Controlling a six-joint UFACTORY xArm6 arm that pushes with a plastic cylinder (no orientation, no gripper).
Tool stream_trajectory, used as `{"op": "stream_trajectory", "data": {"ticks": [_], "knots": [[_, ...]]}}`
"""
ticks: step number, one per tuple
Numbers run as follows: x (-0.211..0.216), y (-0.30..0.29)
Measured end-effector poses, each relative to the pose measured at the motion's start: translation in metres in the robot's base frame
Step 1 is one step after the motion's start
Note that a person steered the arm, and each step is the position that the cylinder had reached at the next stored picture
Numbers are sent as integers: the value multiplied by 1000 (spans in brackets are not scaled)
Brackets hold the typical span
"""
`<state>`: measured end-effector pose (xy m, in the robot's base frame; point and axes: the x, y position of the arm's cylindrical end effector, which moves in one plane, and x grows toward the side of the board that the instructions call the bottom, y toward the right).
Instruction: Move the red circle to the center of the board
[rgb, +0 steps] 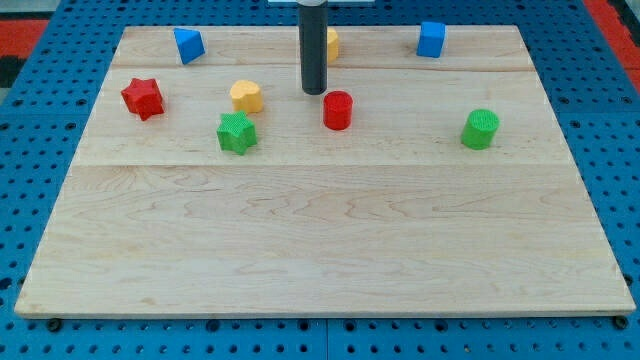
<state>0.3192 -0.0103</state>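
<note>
The red circle (338, 110) sits in the upper half of the table (320, 250), a little right of the middle line and well above the center. My tip (314, 92) rests just up and to the left of it, close but seemingly not touching; a thin gap appears between them. There is no hand on this arm, only the rod, so nothing is held and nothing opens or closes.

The step in hand looks like the approach: the tip is getting behind the circle on its far side, ready to push toward the view's bottom. The next move calls for the tip to shift slightly right so it lines up directly above the circle, then drive down the view. Pushed from the present offset, the circle would likely slide off to the right.

The yellow block (246, 96) and green star (237, 132) lie to the left, clear of that path.
</note>
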Motion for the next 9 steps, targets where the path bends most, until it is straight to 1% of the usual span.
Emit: {"op": "stream_trajectory", "data": {"ticks": [5,6,7,8,9], "knots": [[14,2],[11,35],[8,43],[34,64],[67,66]]}}
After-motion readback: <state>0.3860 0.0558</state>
